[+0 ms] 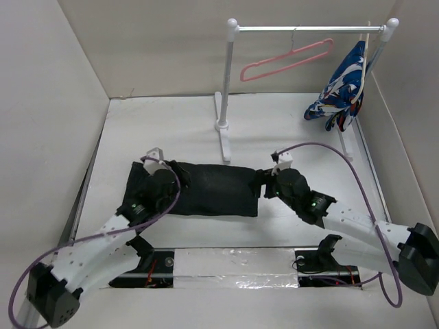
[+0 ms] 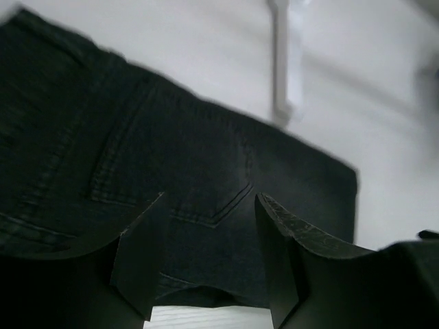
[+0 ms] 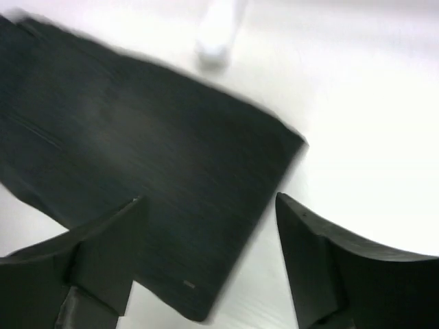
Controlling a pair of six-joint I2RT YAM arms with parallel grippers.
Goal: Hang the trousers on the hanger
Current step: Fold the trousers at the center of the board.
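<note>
Evidently little is done: the trousers (image 1: 206,190) lie flat on the bench (image 1: 164,130) under the left end effector (image 2: 209,202) and right end effector (image 3: 209,199), both open and empty, the hanger (image 1: 288,60) hanging well beyond them.

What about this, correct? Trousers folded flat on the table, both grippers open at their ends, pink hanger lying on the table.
No. The pink hanger hangs on the rail, not on the table; the top external view shows it. Trousers lie folded on the table, left gripper and right gripper open at their ends.
</note>
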